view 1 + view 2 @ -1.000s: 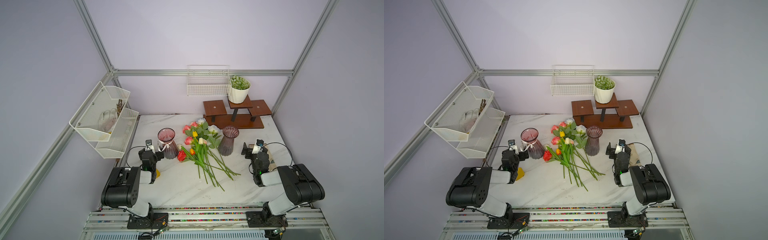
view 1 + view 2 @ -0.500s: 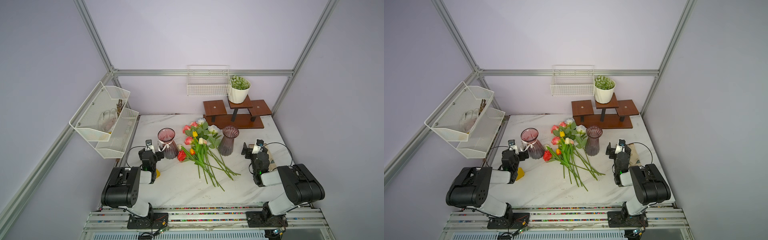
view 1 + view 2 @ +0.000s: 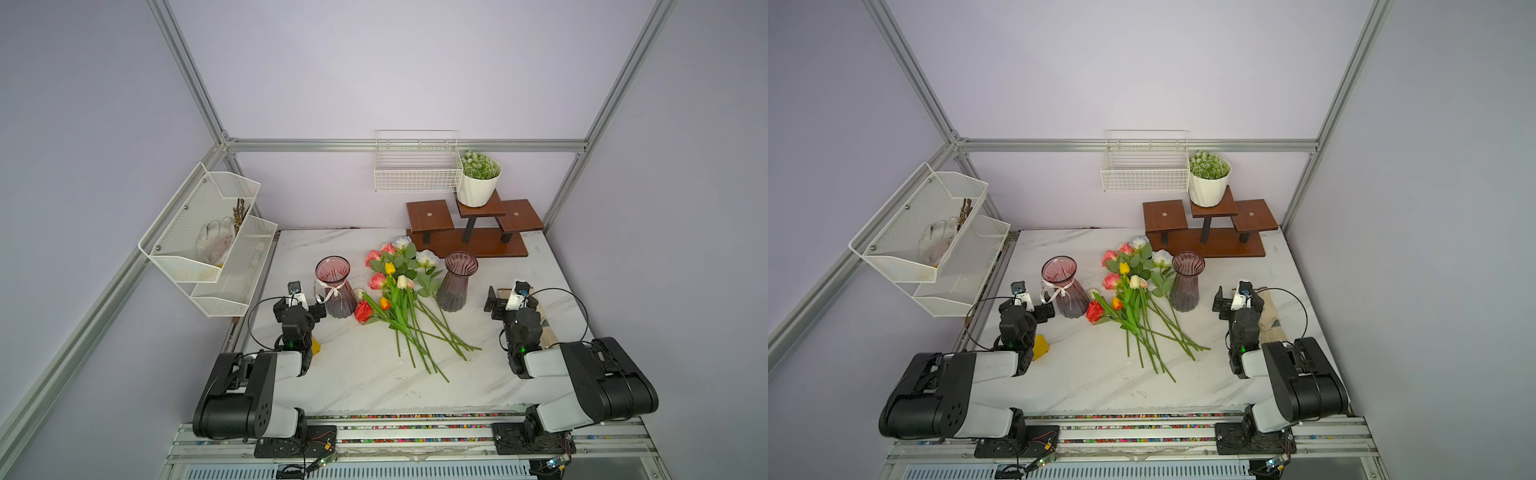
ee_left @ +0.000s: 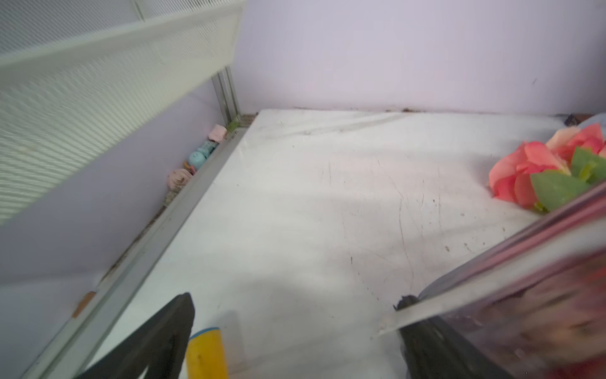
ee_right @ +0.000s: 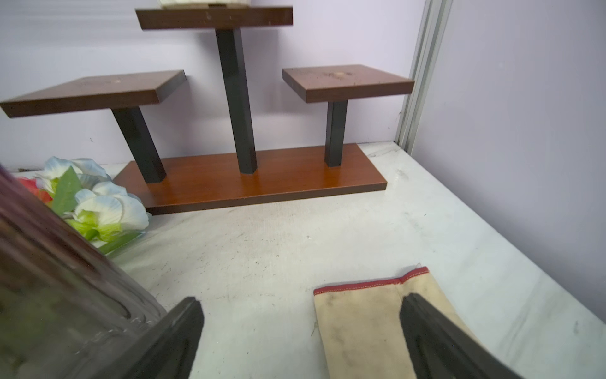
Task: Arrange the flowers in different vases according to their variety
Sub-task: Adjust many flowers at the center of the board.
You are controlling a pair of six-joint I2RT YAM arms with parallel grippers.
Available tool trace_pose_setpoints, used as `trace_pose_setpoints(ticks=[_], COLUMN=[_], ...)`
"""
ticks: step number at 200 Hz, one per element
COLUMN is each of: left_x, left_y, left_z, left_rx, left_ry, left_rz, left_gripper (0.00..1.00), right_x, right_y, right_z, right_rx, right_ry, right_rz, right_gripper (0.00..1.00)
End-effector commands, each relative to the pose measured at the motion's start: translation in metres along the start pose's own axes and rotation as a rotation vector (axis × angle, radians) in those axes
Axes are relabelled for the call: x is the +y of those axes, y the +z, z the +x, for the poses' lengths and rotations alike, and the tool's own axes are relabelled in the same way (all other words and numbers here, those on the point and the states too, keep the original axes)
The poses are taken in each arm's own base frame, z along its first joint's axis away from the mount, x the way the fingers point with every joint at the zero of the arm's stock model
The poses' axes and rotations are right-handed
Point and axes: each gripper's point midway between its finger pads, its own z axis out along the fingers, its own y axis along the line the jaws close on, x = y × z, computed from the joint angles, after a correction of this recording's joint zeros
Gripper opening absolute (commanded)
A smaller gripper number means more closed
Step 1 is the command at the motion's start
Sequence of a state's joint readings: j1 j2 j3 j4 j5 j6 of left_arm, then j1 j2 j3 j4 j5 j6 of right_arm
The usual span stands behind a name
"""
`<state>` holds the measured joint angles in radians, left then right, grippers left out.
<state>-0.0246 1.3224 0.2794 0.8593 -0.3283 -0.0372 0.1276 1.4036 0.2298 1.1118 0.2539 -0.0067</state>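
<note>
The flowers [image 3: 401, 299] lie heaped on the marble tabletop [image 3: 357, 374], between the ribbon-tied wide vase [image 3: 335, 286] and the slimmer flared vase [image 3: 457, 282], both upright. The left claw [image 3: 300, 309] sits just beside the wide vase, its fingers spread apart and gripping nothing. The right claw [image 3: 513, 300] is likewise spread, near the slimmer vase and over a beige, red-hemmed cloth [image 5: 360, 315].

flowers [image 3: 401, 297] lie in one mixed heap on the marble – stems fanned toward the arms. Bow-necked vase [image 3: 335, 286] and flared vase [image 3: 456, 281] upright, empty, flanking it.
</note>
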Motion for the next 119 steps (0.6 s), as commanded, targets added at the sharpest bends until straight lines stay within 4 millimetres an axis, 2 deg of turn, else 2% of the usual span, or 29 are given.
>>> trace_pose_setpoints(ticks=[1, 18, 59, 76, 97, 106, 119], left_x=[0.018, 0.024, 0.028, 0.025, 0.007, -0.001, -0.009], left_y=[-0.022, -0.039, -0.086, -0.106, -0.133, -0.145, -0.162], left_z=[-0.049, -0.075, -0.137, -0.171, -0.217, -0.234, -0.247], left_rx=[-0.098, -0.106, -0.140, -0.132, -0.142, -0.159, -0.162], left_ry=[-0.054, -0.103, -0.372, -0.473, -0.496, -0.493, -0.523], left_rz=[-0.093, -0.122, -0.051, 0.021, 0.200, 0.279, 0.365], left_gripper=[1.00, 1.00, 1.00, 1.00, 1.00, 1.00, 1.00], right_x=[0.006, 0.012, 0.021, 0.025, 0.036, 0.036, 0.042], right_y=[-0.011, -0.019, -0.051, -0.064, -0.075, -0.076, -0.081], right_z=[-0.038, -0.065, -0.171, -0.212, -0.241, -0.246, -0.245], right_rx=[-0.026, -0.026, -0.060, -0.045, 0.018, 0.032, 0.060], right_ry=[0.005, 0.049, 0.242, 0.303, 0.341, 0.372, 0.418], right_rz=[-0.030, -0.066, -0.157, -0.196, -0.256, -0.260, -0.298], right_gripper=[0.99, 0.99, 0.99, 0.99, 0.99, 0.99, 0.99])
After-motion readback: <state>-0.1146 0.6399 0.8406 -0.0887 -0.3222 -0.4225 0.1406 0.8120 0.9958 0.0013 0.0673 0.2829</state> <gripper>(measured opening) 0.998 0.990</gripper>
